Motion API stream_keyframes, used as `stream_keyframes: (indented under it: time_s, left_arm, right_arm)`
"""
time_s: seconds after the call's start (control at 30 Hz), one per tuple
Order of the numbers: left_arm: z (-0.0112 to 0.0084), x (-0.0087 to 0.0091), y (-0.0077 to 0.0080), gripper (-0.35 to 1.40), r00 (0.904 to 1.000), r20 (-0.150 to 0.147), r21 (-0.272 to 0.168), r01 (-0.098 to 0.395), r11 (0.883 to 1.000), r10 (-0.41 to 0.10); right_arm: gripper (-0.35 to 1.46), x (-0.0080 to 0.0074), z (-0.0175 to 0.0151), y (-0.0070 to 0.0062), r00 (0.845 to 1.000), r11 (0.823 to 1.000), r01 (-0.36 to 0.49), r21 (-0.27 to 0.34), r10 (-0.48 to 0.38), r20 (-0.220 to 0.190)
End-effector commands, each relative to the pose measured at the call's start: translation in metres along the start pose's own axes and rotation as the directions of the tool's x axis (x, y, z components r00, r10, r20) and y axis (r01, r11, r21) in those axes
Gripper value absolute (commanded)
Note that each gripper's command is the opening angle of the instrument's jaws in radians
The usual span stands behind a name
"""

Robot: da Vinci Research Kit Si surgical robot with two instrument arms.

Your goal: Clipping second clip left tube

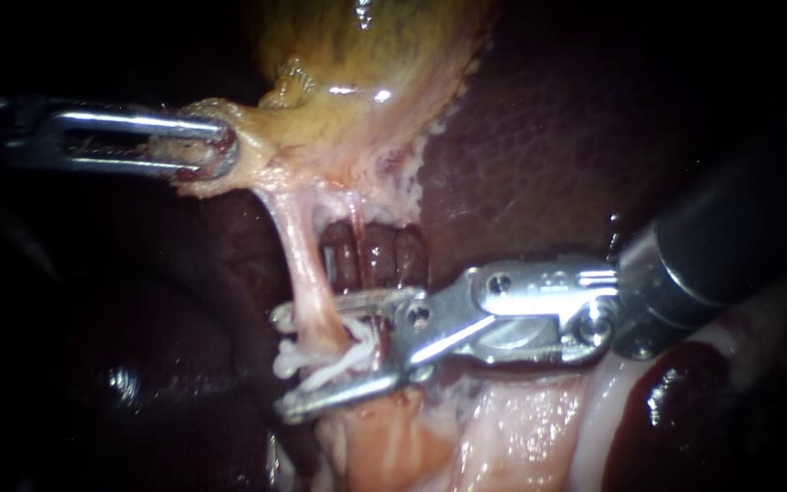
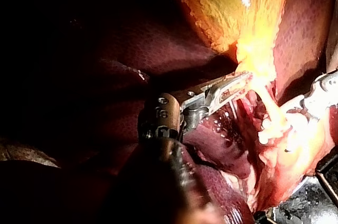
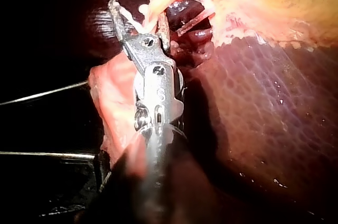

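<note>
**Right jaws wide around the left tube, left jaws clamped on the gallbladder**

The right instrument [image 1: 284,363] has its two jaws spread wide, a clear gap between them. The left tube [image 1: 305,269] passes through that gap. The upper jaw lies across the tube and the lower jaw lies below it. Whether the lower jaw touches the tube cannot be told. An open white plastic clip [image 1: 325,360] sits around the tube between the jaws. In the right wrist view the same instrument [image 3: 138,15] shows its jaws parted, with the pale tube [image 3: 158,2] running between them.

The left tube is a pale pink, taut band. It runs from the narrow end of the gallbladder [image 1: 366,64] down into the right instrument's jaws. Just beside it, on the right instrument's side, a thinner reddish tube [image 1: 354,219] runs the same way. Behind both tubes a dark window shows ribbed liver surface.

The left instrument [image 1: 227,150] is closed on the gallbladder at its narrow end. Pale yellow tissue is pinched between its slotted jaws and stretched toward the shaft. The left wrist view shows that instrument [image 2: 244,80] gripping the same yellow tissue, with the right instrument [image 2: 322,89] well ahead of it across the tubes.

The dark red liver [image 1: 539,137] lies under and around everything. A mass of wet pink tissue [image 1: 503,428] sits beneath the right instrument's hinge.
</note>
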Motion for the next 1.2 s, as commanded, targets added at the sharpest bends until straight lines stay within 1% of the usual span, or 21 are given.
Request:
stream_keyframes:
  time_s: [0.03,0.2,0.27,0.37,0.43,0.53,0.57,0.6,0.67,0.8,0.93,1.13,1.17,1.2]
  left_arm:
    - [0.0,0.0,0.0,-0.35,1.0,0.0,-0.001,0.0,1.0,0.0]
    - [0.0,0.0,0.0,-0.35,1.0,0.0,-0.001,0.0,1.0,0.0]
    - [0.0,0.0,0.0,-0.35,1.0,0.0,-0.001,0.0,1.0,0.0]
    - [0.0,0.0,0.0,-0.35,1.0,0.0,-0.001,0.0,1.0,0.0]
    - [0.0,0.0,0.0,-0.35,1.0,0.0,-0.001,0.0,1.0,0.0]
    - [0.0,0.0,0.0,-0.35,1.0,0.0,-0.001,0.0,1.0,0.0]
    - [0.0,0.0,0.0,-0.35,1.0,0.0,-0.001,0.0,1.0,0.0]
    - [0.0,0.0,0.0,-0.35,1.0,0.0,-0.001,0.0,1.0,0.0]
    - [0.0,0.0,0.0,-0.35,1.0,0.0,-0.001,0.0,1.0,0.0]
    - [0.0,0.0,0.0,-0.35,1.0,0.0,-0.001,0.0,1.0,0.0]
    - [0.0,0.0,0.0,-0.35,1.0,0.0,-0.001,0.0,1.0,0.0]
    - [0.0001,0.0001,0.0,-0.35,1.0,0.0,-0.001,0.0,1.0,0.0]
    - [0.0001,0.0001,0.0,-0.35,1.0,0.0,-0.001,0.0,1.0,0.0]
    - [0.0002,0.0001,0.0,-0.35,1.0,0.0,-0.001,0.0,1.0,0.0]
  right_arm:
    - [0.35,-0.0001,0.0,0.0,1.0,1.0,0.001,0.0,-0.001,0.0]
    - [0.22,-0.0004,-0.0003,0.0001,1.0,1.0,-0.005,0.002,0.005,0.0]
    - [0.14,-0.0004,-0.0004,0.0001,1.0,1.0,-0.016,-0.001,0.016,0.0]
    - [-0.01,-0.0005,-0.0005,0.0001,1.0,1.0,-0.028,0.01,0.028,0.0]
    - [-0.17,-0.0005,-0.0006,0.0001,0.999,0.999,-0.038,0.024,0.038,0.001]
    - [-0.33,-0.0005,-0.0006,0.0001,0.999,0.998,-0.05,0.043,0.05,0.003]
    - [-0.35,-0.0005,-0.0006,0.0001,0.998,0.997,-0.059,0.052,0.059,0.004]
    - [-0.35,-0.0004,-0.0006,0.0001,0.998,0.996,-0.064,0.061,0.063,0.006]
    - [-0.35,-0.0004,-0.0006,0.0001,0.998,0.996,-0.06,0.062,0.06,0.006]
    - [-0.35,-0.0005,-0.0006,0.0002,0.997,0.995,-0.082,0.056,0.082,0.006]
    - [-0.35,-0.0006,-0.0007,0.0002,0.996,0.995,-0.084,0.053,0.082,0.039]
    - [-0.35,-0.0006,-0.0007,0.0003,0.996,0.995,-0.084,0.052,0.082,0.041]
    - [-0.2,-0.0007,-0.0007,0.0003,0.995,0.995,-0.09,0.051,0.088,0.042]
    - [-0.01,-0.0008,-0.0008,0.0004,0.995,0.995,-0.09,0.051,0.088,0.042]
